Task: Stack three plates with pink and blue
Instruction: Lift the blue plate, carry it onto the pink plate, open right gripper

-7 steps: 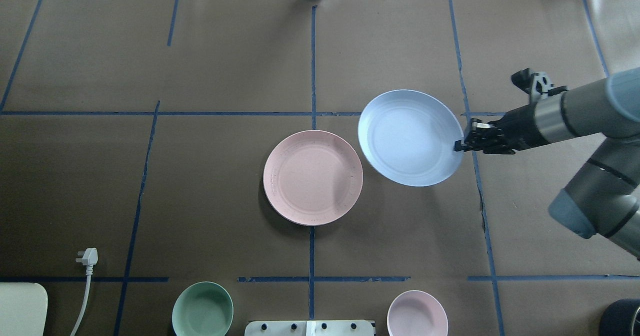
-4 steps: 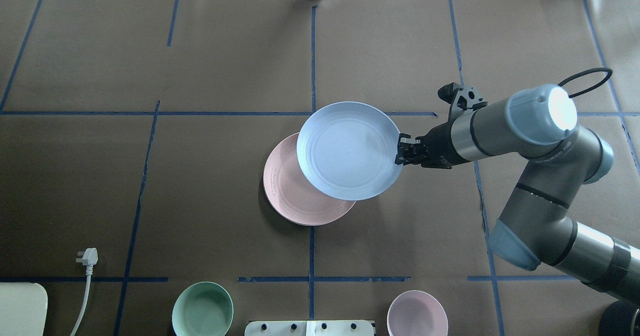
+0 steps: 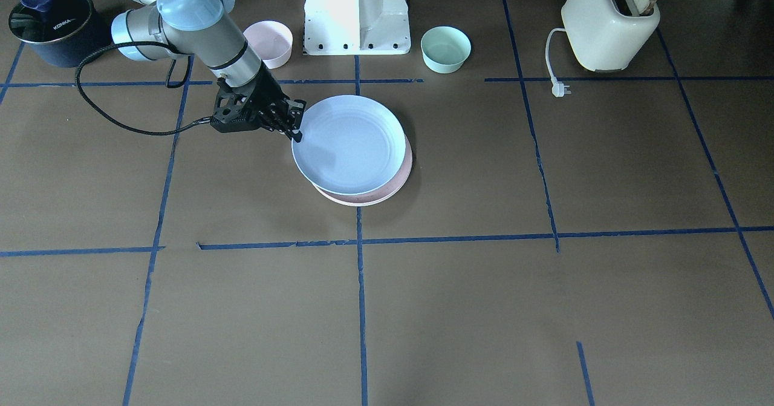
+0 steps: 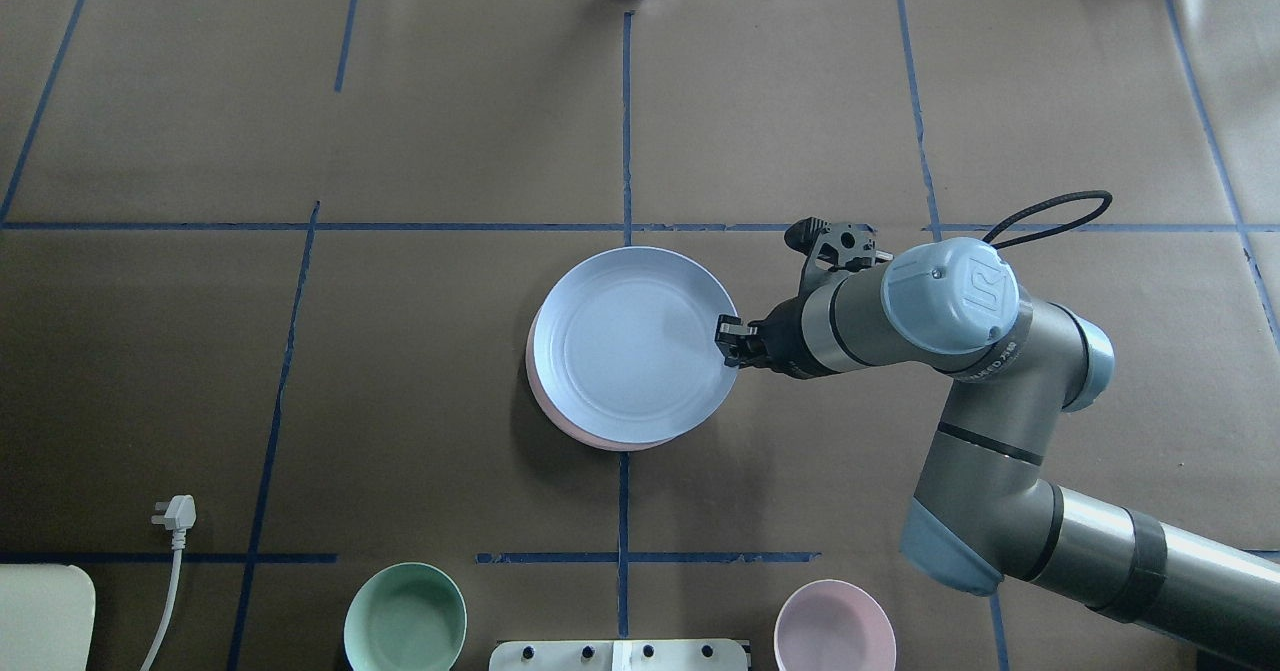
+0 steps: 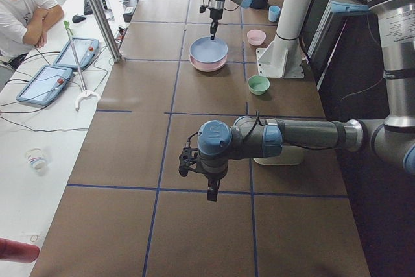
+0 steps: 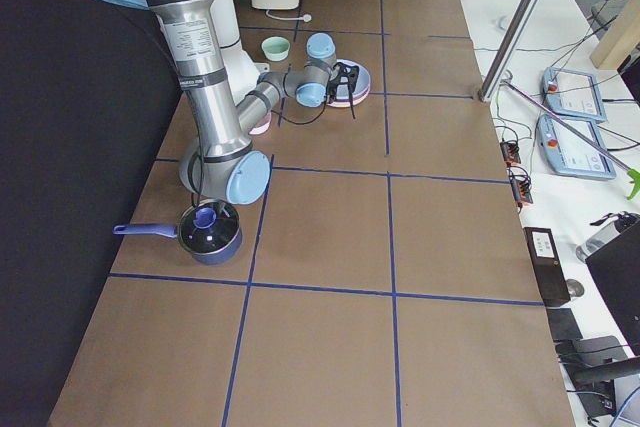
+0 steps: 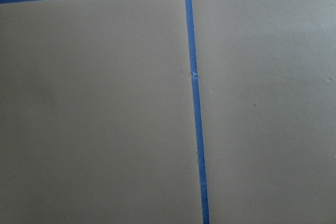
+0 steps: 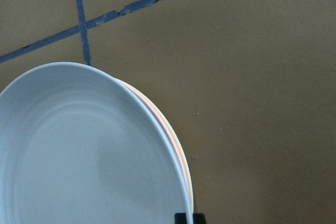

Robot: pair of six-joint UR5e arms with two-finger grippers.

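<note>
My right gripper (image 4: 728,341) is shut on the right rim of the light blue plate (image 4: 632,343) and holds it directly over the pale pink plate (image 4: 598,440), which shows only as a thin crescent of rim. I cannot tell whether the two plates touch. The front-facing view shows the same: the gripper (image 3: 296,129), the blue plate (image 3: 349,144) and the pink rim (image 3: 387,195). In the right wrist view the pink rim (image 8: 167,127) shows beside the blue plate. My left gripper (image 5: 211,192) hangs over bare table far from the plates; I cannot tell its state.
A mint-green bowl (image 4: 405,619) and a small pink bowl (image 4: 834,626) stand near the robot base (image 3: 357,13). A cream toaster (image 3: 611,22) with its plug (image 4: 175,513) is on my left, a dark saucepan (image 3: 51,25) on my right.
My right gripper has carried the blue plate leftward and toward me, from beside the pink plate to above it, so that it now nearly covers the pink plate.
</note>
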